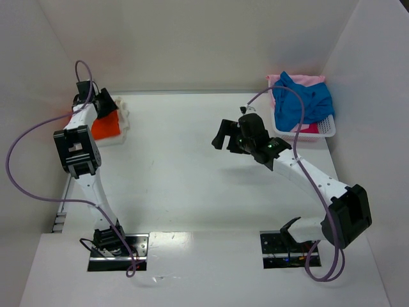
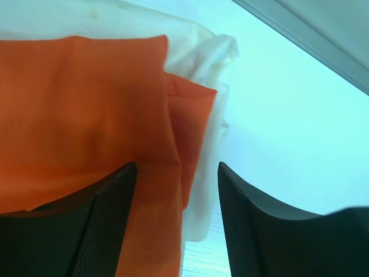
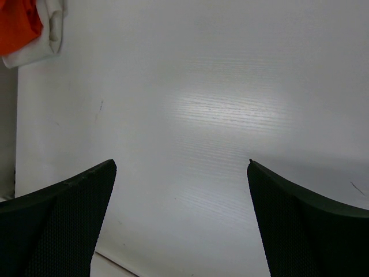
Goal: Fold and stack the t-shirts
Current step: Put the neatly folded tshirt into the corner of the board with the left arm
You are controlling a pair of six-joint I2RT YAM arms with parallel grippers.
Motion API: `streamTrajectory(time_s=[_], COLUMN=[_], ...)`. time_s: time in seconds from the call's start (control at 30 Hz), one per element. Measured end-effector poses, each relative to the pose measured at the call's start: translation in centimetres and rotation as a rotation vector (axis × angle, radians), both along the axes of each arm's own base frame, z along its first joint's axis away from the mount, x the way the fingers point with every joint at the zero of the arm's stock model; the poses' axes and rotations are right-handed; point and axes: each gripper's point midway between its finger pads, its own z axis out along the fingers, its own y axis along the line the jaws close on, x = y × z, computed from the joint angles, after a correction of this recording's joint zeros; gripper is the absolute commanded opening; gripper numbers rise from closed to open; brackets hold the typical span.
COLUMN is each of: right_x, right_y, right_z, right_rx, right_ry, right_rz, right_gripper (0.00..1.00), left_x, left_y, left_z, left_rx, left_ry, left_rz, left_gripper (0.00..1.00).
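Observation:
A folded bright orange t-shirt (image 1: 106,126) lies on top of a folded cream-white t-shirt (image 1: 122,119) at the far left of the table. The left wrist view shows the orange t-shirt (image 2: 86,109) close up with the cream-white t-shirt (image 2: 202,57) under it. My left gripper (image 1: 101,102) hovers right over this stack, open and empty (image 2: 176,167). A bright blue t-shirt (image 1: 300,102) and a pale pink t-shirt (image 1: 300,80) lie crumpled in the white basket (image 1: 327,128) at the far right. My right gripper (image 1: 225,135) is open and empty above the bare table middle (image 3: 181,164).
White walls enclose the table on the left, back and right. The stack also shows in the right wrist view's top left corner (image 3: 23,23). Purple cables loop off both arms.

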Motion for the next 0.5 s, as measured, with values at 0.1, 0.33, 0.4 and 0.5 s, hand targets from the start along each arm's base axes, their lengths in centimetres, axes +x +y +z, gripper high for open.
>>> streamTrajectory(time_s=[0.1,0.33,0.4,0.5], right_x=[0.0,0.2,1.0,2.9], right_y=[-0.1,-0.8,-1.7,-2.9], right_z=[0.2,0.4,1.3,4.5], right_rx=[0.002,-0.010,-0.017,-0.010], right_ry=[-0.005,-0.008,-0.023,-0.089], right_rz=[-0.005,-0.029,-0.057,-0.107], right_gripper=[1.00,1.00,1.00,1.00], left_x=[0.0,-1.8,-2.8,-4.0], left_y=[-0.9,-1.7,-2.0,-2.5], left_z=[-0.3,-0.1,2.1,9.0], left_rx=[-0.020,-0.020,-0.013,0.028], left_ry=[-0.001,0.028,0.014,-0.083], left_rz=[-0.055,-0.097,-0.101,-0.122], left_gripper=[0.65,0.89,0.90,0.95])
